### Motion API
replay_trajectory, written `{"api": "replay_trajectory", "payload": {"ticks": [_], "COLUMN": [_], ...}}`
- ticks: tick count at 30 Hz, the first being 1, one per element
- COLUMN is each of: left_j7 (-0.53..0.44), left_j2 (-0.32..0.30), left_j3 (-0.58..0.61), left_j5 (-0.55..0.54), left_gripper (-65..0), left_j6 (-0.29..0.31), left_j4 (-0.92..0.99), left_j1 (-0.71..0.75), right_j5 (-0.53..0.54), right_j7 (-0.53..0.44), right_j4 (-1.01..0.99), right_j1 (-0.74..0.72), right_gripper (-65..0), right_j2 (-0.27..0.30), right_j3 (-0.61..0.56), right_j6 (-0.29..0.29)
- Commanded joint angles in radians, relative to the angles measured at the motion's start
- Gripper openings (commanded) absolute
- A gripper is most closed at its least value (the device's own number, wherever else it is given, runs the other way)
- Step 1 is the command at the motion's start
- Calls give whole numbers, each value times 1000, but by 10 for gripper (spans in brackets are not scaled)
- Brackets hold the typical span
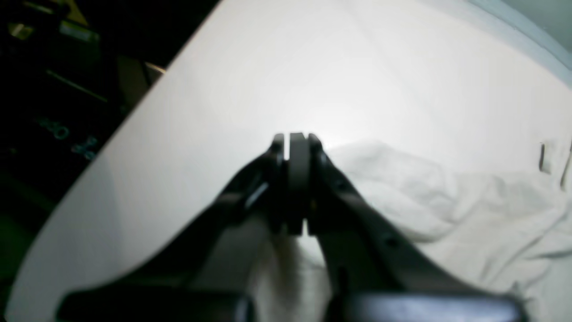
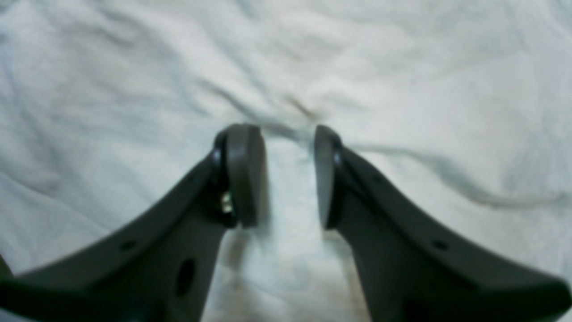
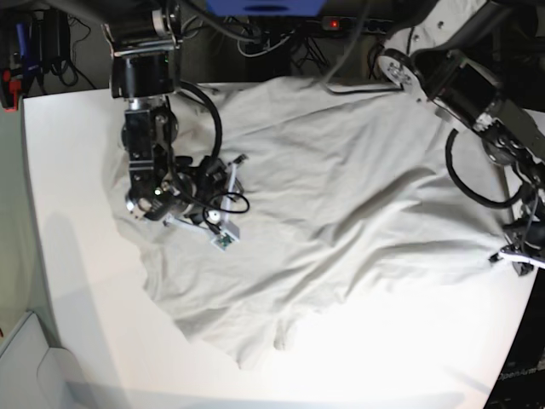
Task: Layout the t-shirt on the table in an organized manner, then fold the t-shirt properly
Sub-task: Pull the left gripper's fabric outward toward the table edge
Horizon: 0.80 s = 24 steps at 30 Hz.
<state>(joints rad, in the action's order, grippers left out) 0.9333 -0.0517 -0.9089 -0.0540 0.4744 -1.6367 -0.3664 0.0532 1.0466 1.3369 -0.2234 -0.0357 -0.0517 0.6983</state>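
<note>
Right gripper [image 2: 289, 176] hangs over the shirt [image 3: 341, 204] with its jaws a bit apart, nothing between them, just wrinkly cloth below. Shirt's spread rumpled across the table [image 3: 68, 256], can't really tell which way it points. Left gripper [image 1: 296, 179] is clamped tight at the shirt's edge, though whether it's pinching any cloth is hard to tell.

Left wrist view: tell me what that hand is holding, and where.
The left hand looks shut, with the t-shirt beside and beneath it on the table. Whether cloth is pinched between the pads cannot be told.
</note>
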Motion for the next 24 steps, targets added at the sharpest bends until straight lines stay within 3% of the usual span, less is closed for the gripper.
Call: {"api": "replay_trajectory", "payload": {"ticks": [1, 3, 10, 24], "left_j7": [-24, -36, -216, -208], "left_j2": [-27, -53, -90, -155], "left_j3": [26, 60, 81, 87], "left_j5": [-19, -24, -16, -20], "left_gripper": [-647, -647, -648, -648], "left_j6": [2, 2, 2, 2], "left_j4": [10, 63, 240, 226], "left_j1": [-27, -29, -35, -99], "right_j5": [-9, -9, -9, -9], "right_j7": [14, 14, 16, 17], "right_j4": [10, 10, 10, 11], "right_j1": [-11, -11, -11, -9], "right_gripper": [-435, -435, -435, -435], "right_j2": [1, 1, 1, 1], "right_j3": [0, 0, 0, 0], "right_j6": [0, 0, 0, 0]}}
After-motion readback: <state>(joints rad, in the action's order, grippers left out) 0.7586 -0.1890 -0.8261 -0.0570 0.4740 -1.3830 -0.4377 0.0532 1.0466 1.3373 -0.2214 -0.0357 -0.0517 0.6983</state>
